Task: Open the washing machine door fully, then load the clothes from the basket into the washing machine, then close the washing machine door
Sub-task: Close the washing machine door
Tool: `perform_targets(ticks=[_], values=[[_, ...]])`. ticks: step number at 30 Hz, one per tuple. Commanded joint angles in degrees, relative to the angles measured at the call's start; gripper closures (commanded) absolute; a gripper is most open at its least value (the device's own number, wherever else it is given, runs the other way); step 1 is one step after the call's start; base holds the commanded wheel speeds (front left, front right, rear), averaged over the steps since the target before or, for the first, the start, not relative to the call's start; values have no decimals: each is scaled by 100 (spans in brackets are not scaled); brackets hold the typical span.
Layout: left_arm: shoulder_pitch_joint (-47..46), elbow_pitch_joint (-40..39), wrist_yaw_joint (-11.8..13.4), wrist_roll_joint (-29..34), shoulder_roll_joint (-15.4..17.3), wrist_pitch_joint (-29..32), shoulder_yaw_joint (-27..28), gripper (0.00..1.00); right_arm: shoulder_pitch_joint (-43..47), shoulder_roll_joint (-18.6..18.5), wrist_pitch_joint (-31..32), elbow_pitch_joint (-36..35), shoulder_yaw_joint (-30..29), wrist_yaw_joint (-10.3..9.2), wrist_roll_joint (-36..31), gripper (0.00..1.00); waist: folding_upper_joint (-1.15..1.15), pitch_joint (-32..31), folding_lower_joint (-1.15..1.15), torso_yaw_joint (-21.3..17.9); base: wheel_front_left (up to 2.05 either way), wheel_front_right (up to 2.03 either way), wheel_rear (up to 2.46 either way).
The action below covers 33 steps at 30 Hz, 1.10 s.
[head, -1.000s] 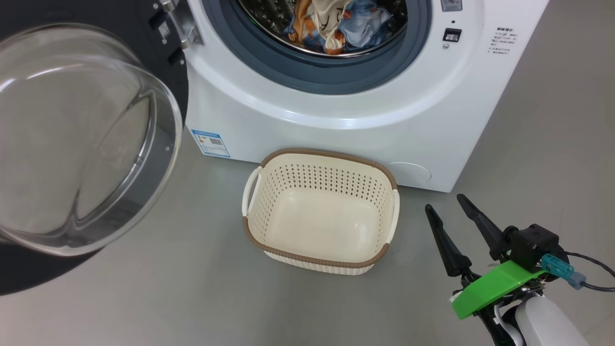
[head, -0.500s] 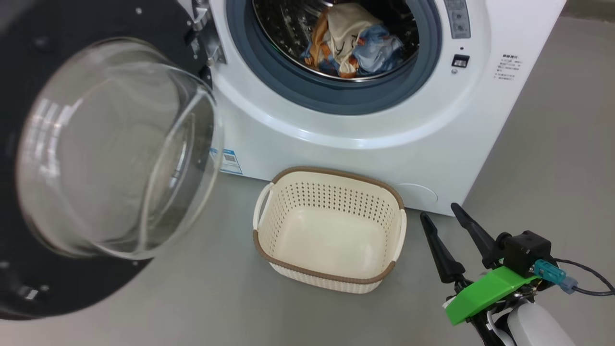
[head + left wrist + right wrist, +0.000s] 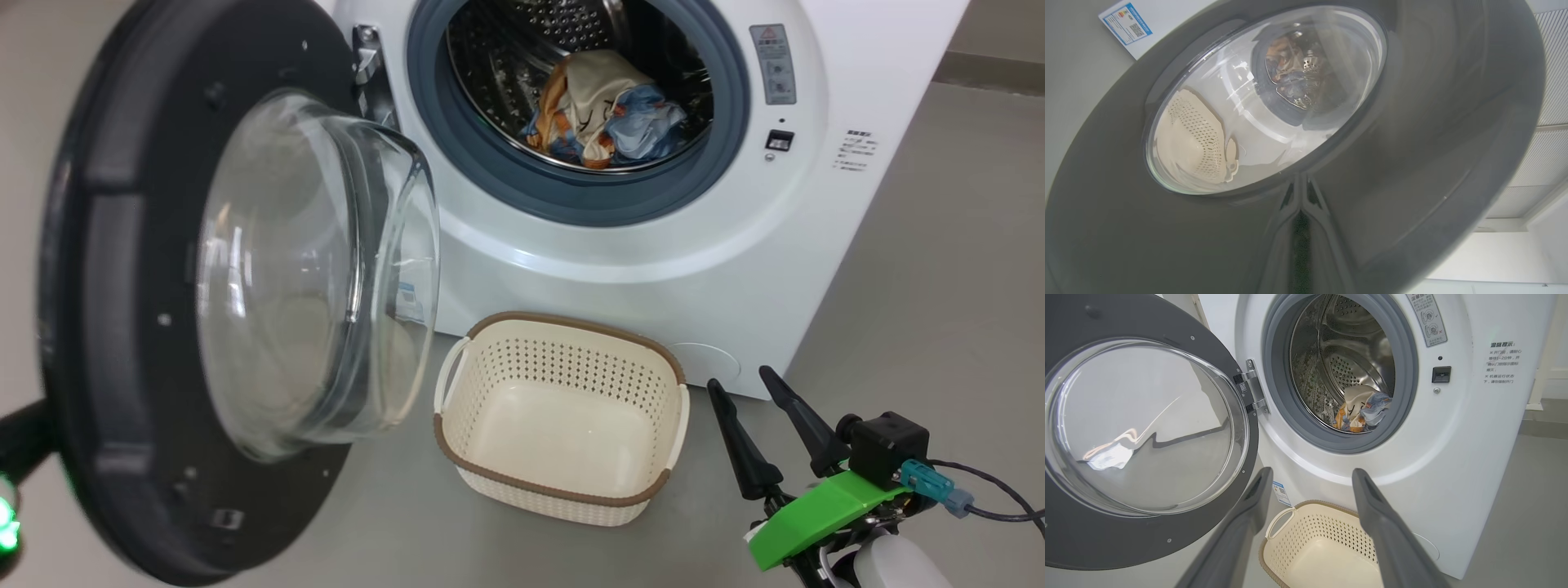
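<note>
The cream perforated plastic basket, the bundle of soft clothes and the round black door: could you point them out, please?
basket (image 3: pixel 571 367), head view, perforated back wall.
clothes (image 3: pixel 596 90), head view, cream garment.
door (image 3: pixel 106 286), head view, black frame.

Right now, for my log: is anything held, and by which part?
Nothing is held. The right gripper is open and empty near the basket; the left gripper is shut, empty, at the outer face of the door.

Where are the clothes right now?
In the head view, the clothes sit bundled low inside the washing machine drum, right of the open door and up past the empty basket on the floor.
</note>
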Motion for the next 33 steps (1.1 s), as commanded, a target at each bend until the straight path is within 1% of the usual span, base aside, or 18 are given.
perform_targets(ticks=[1,5,9,12,13,16,22,28,33], values=[[25,-443,120,-128,129,177,83,100,-29,30,-69,-181,91,14,89,0,0,-26,0,-88,0,0,0],[260,-1292,552,-206,-200,316,-95,100,-24,92,-69,-219,63,14,84,0,0,-37,0,-297,0,0,0],[407,-1989,954,-294,-503,358,-219,100,-2,132,-69,-243,8,14,74,0,0,-25,0,-591,0,0,0],[466,-2246,1123,-297,-637,347,-293,100,-2,161,-69,-267,-22,14,57,0,0,-16,0,-859,0,0,0],[466,-2246,1123,-297,-637,347,-293,100,-2,161,-69,-267,-22,14,57,0,0,-16,0,-859,0,0,0],[483,-2348,1166,-220,-743,269,-381,100,-1,181,-69,-290,-50,14,43,0,0,-12,0,-1162,0,0,0],[411,-2394,1146,-139,-948,80,-472,100,16,200,-70,-310,-83,14,33,0,0,1,0,-1785,0,0,0],[389,-2475,956,97,-1083,-246,-523,100,40,193,-70,-325,-81,14,24,0,0,26,0,-2340,0,0,0],[280,-2439,886,155,-1157,-435,-488,100,22,173,-70,-320,-42,14,33,0,0,66,0,-2635,0,0,0]])
